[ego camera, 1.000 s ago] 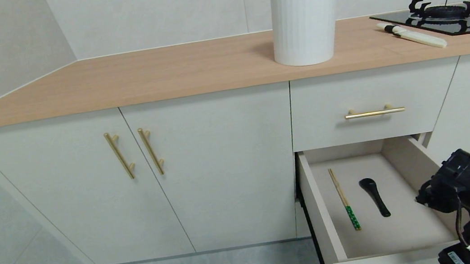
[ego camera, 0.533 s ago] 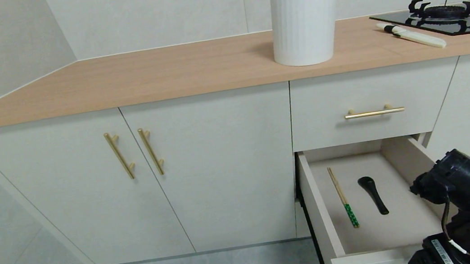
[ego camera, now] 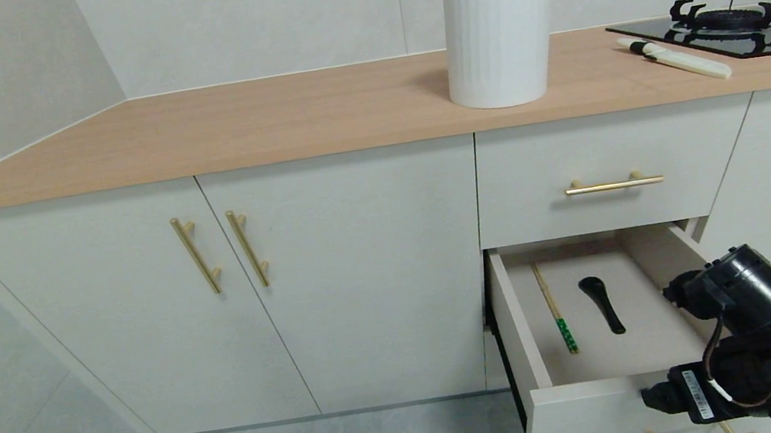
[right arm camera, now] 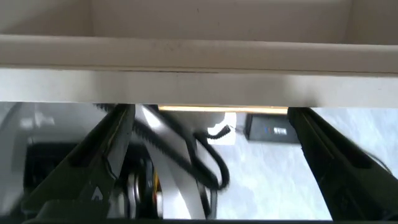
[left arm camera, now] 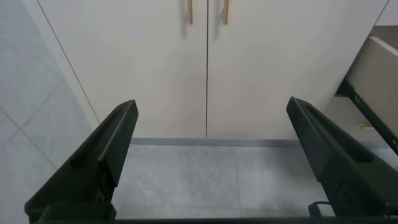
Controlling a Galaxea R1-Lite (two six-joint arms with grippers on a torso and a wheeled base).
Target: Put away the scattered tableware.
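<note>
The right gripper (right arm camera: 211, 124) sits at the front panel of the open drawer (ego camera: 520, 333), on the side away from the cabinet. Its fingers (right arm camera: 99, 162) are spread wide and pinch nothing. Between them, just under the panel's top edge, runs the drawer's gold handle (right arm camera: 224, 109). Whether either finger touches the handle cannot be told, and in the head view the arm's dark body hides the fingertips. Cables and dark robot parts below the handle blur together in the right wrist view.

The left gripper (left arm camera: 211, 112) hangs low, off to the drawer's left. Its fingers (left arm camera: 106, 155) are also spread wide and empty, over the grey floor (left arm camera: 186, 174) and facing the closed double doors (left arm camera: 261, 62).

Inside the drawer, beyond the front panel and well apart from both grippers, lie the chopsticks (ego camera: 555, 317) near the left wall, green-patterned ends toward the front. The black spoon (ego camera: 600, 304) lies just beside them toward the middle, not touching, its bowl toward the back. The drawer's back is cut off by the closed drawer (ego camera: 610, 172) above.

Farther up, on the countertop (ego camera: 268, 116) above the drawer, stands a white ribbed canister (ego camera: 497, 19). To its right a pale knife (ego camera: 676, 57) lies just beside the stove (ego camera: 732, 22).
</note>
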